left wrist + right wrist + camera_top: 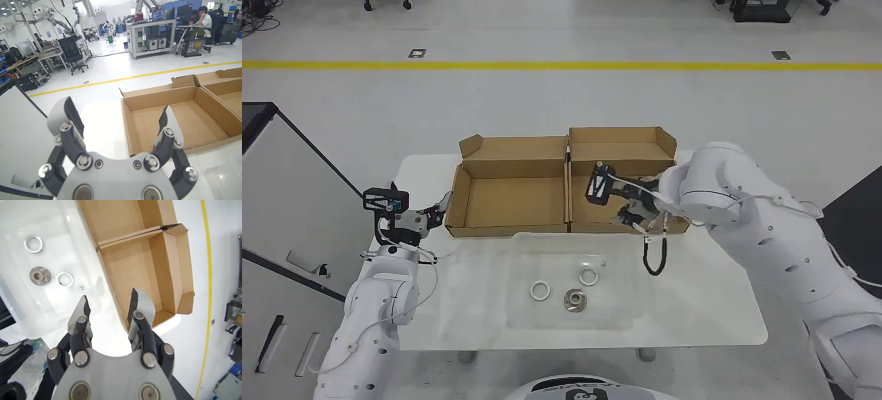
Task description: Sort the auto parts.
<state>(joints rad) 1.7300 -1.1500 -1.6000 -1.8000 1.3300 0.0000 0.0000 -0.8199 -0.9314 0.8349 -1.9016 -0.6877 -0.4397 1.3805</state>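
Observation:
A clear plastic tray (622, 300) at the table's front holds two white rings (540, 291) (589, 275) and a metal flange (573, 299). The right wrist view shows one ring (33, 244), the other ring (65, 279), the flange (40, 276) and a tiny metal ball (81, 287). My right gripper (109, 294) (632, 217) hangs open and empty over the front wall of the right cardboard box (136, 266). My left gripper (117, 106) (437, 213) is open and empty beside the outer side wall of the left cardboard box (170, 121).
The two empty open boxes (512, 200) (642, 165) stand side by side at the back of the white table (712, 310), flaps up. A white panel (20, 121) stands off the table's left end.

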